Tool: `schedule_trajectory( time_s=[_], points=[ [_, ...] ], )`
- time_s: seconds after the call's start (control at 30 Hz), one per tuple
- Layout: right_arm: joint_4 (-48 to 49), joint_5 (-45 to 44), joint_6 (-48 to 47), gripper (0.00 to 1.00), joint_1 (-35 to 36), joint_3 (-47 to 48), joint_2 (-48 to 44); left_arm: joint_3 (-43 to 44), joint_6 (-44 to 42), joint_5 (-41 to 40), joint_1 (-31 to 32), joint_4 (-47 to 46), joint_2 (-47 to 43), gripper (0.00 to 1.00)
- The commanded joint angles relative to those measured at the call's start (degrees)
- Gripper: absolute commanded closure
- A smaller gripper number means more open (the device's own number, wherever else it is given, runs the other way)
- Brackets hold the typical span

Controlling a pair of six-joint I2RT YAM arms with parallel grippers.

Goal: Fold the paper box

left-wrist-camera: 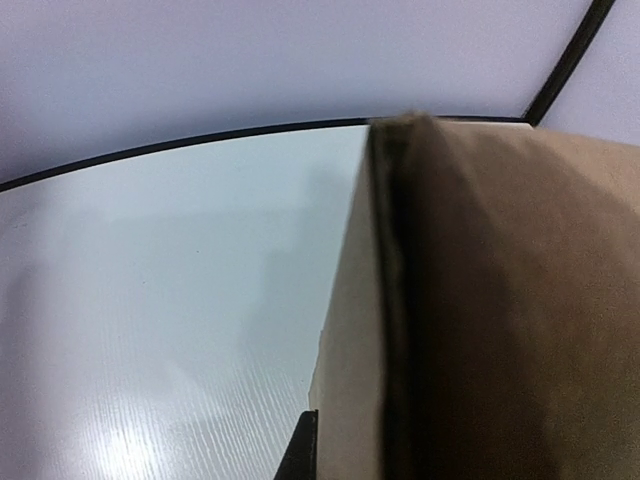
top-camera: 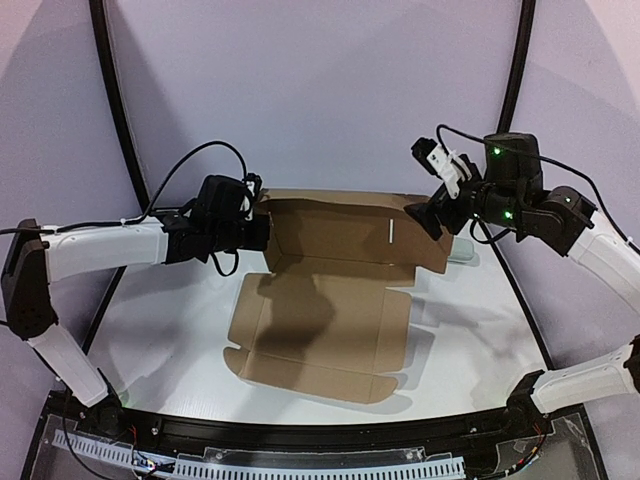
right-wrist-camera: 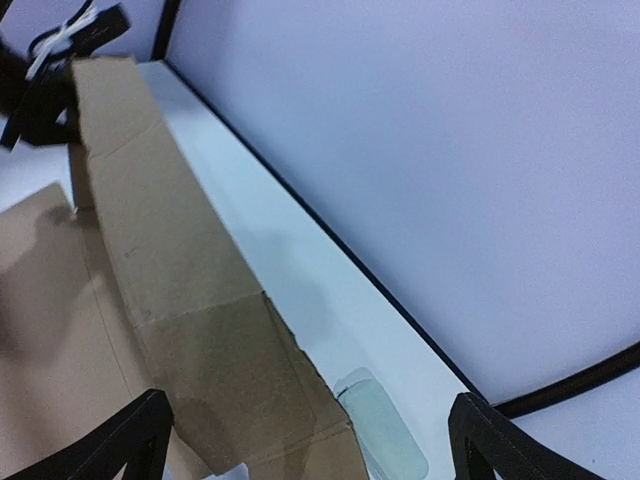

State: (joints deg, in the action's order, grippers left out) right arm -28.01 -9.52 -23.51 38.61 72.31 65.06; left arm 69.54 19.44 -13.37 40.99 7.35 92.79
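The brown paper box (top-camera: pixel 330 310) lies partly unfolded on the white table, its back panel raised as a long wall. My left gripper (top-camera: pixel 262 232) is at the wall's left end, shut on the cardboard. In the left wrist view the cardboard (left-wrist-camera: pixel 500 300) fills the right half, with one dark finger (left-wrist-camera: pixel 303 452) pressed against its face and the other finger hidden behind it. My right gripper (top-camera: pixel 428 215) is at the wall's right end, open. In the right wrist view its fingers stand wide apart around the end flap of the box (right-wrist-camera: pixel 180 270) without touching it.
A small pale translucent object (top-camera: pixel 462 255) lies on the table behind the box's right end; it also shows in the right wrist view (right-wrist-camera: pixel 382 425). A black curved rim (left-wrist-camera: pixel 200 142) bounds the table at the back, with a lilac wall beyond.
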Motion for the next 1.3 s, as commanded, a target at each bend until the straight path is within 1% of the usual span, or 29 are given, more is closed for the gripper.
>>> schedule_trajectory(
  time_s=[0.0, 0.13, 0.37, 0.43, 0.5, 0.6, 0.67, 0.77, 0.8, 0.87, 0.9, 0.97, 1.03, 1.13, 1.27],
  points=[
    [-5.63, 1.79, -7.63, 0.02, -0.36, 1.20, -1.61, -1.25, -0.38, 4.55, -0.23, -0.24, -3.27, 0.99],
    [-5.86, -0.28, -8.95, 0.02, -0.30, 2.37, -2.58, -1.75, -2.43, 9.21, -0.21, 0.37, -3.97, 0.99],
    [-8.84, -0.23, -11.78, 0.02, -0.33, 3.79, -2.57, -1.79, -4.15, 11.87, -0.21, 1.41, -4.06, 0.99],
    [-10.51, 1.59, -12.95, 0.02, -0.33, 4.05, -2.05, -1.57, -4.00, 11.85, -0.21, 1.47, -3.99, 0.99],
    [-8.40, 2.29, -13.50, 0.02, -0.29, 3.49, -1.86, -1.32, -3.91, 12.02, -0.21, 1.59, -3.81, 0.99],
    [-4.35, 4.15, -11.12, 0.02, -0.30, 6.13, -0.18, -0.98, -4.15, 12.88, -0.21, 1.93, -3.36, 0.99],
    [-0.27, 7.84, -6.54, 0.02, -0.29, 9.79, 2.65, -0.70, -4.46, 14.93, -0.21, 2.22, -3.17, 0.99],
    [0.90, 12.83, -2.11, 0.02, -0.29, 13.82, 7.82, -0.37, -4.49, 16.56, -0.21, 2.30, -3.01, 0.99],
    [1.50, 14.45, 0.62, 0.02, -0.29, 16.51, 11.65, -0.26, -4.42, 17.15, -0.21, 2.31, -3.00, 0.99],
    [1.40, 15.99, 2.44, 0.02, -0.22, 20.30, 15.85, -0.09, -4.42, 17.91, -0.21, 2.27, -3.00, 0.99],
    [0.85, 17.70, 4.04, 0.02, -0.04, 22.96, 19.92, 0.14, -4.41, 18.26, -0.21, 2.30, -2.84, 0.99],
    [-0.12, 19.52, 4.64, 0.02, 0.76, 27.53, 24.43, 0.67, -4.34, 18.28, -0.21, 2.73, -2.54, 0.99],
    [-0.20, 19.00, 5.02, 0.02, 2.29, 31.39, 29.35, 1.38, -4.38, 18.78, -0.21, 3.47, -2.29, 0.99],
    [-2.01, 15.53, 5.16, 0.02, 5.19, 38.76, 37.15, 2.32, -4.61, 19.83, -0.13, 4.03, -1.62, 0.99],
    [-5.37, 13.07, 5.92, 0.02, 7.08, 46.08, 43.30, 3.37, -5.15, 19.99, -0.12, 4.88, -0.85, 0.99]
  ],
)
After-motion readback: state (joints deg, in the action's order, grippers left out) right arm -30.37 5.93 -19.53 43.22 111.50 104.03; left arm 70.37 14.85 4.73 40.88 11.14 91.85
